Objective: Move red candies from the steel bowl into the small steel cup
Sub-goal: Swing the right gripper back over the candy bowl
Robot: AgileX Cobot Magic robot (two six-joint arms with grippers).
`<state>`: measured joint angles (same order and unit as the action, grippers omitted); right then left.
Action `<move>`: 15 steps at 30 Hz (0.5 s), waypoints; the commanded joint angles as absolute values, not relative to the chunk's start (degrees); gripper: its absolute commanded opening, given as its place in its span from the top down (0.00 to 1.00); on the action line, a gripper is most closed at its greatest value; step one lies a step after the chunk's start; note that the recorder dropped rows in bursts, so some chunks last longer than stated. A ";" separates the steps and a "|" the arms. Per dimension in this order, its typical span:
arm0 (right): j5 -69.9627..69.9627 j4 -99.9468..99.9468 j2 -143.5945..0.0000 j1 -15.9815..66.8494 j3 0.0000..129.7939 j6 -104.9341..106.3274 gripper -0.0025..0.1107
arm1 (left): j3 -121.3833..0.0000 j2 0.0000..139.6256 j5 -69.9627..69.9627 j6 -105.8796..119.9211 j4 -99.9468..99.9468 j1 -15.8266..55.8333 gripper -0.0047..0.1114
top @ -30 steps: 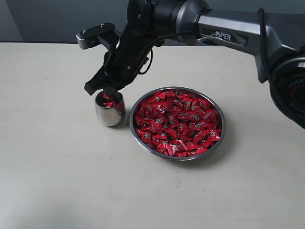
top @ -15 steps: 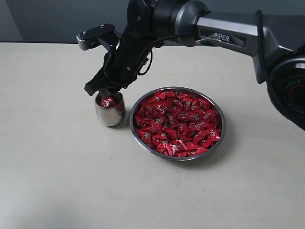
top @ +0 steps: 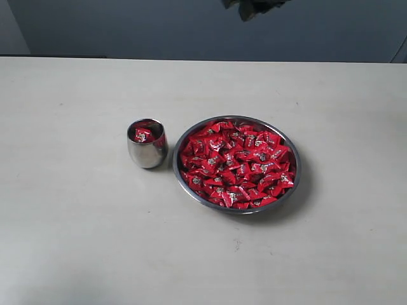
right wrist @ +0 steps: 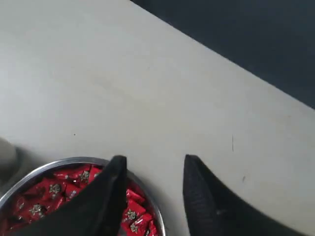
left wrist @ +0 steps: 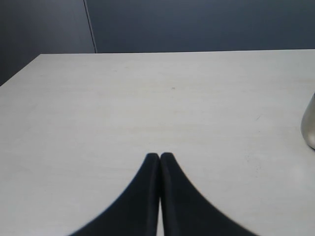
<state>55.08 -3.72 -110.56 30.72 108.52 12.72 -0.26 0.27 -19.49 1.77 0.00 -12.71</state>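
Holding nothing, my right hand (right wrist: 155,160) hangs above the counter (right wrist: 98,73) with its two dark fingers partly open. In my wrist view one finger crosses the rim of the steel bowl (right wrist: 64,162). My left hand (left wrist: 160,156) has its fingers pressed together, empty, over a bare stretch of counter, and the side of the small steel cup (left wrist: 309,129) just shows at the edge of that view. Seen from outside, the bowl sits heaped with red candies (top: 236,164). The cup stands upright just beside the bowl on its left, and a few candies lie inside it.
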 commanded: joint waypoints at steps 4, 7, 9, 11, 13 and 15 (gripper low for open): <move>45.66 -17.42 -103.44 24.66 91.35 19.94 0.70 | 0.00 0.00 -18.91 1.68 0.35 -12.44 0.96; 38.26 -19.80 -100.66 24.66 81.53 21.24 0.70 | 0.00 0.00 -18.91 1.68 0.35 -12.44 0.96; 34.79 -20.75 -99.92 24.66 76.03 21.35 0.70 | 0.00 0.00 -18.91 1.68 0.35 -12.44 0.96; 33.03 -20.40 -99.80 24.66 71.08 21.35 0.70 | 0.00 0.00 -18.91 1.68 0.35 -12.44 0.96; 32.23 -20.65 -99.80 24.66 67.29 21.24 0.70 | 0.00 0.00 -18.91 1.68 0.35 -12.44 0.96; 31.25 -20.65 -99.80 24.66 64.71 21.24 0.70 | 0.00 0.00 -18.91 1.68 0.35 -12.44 0.96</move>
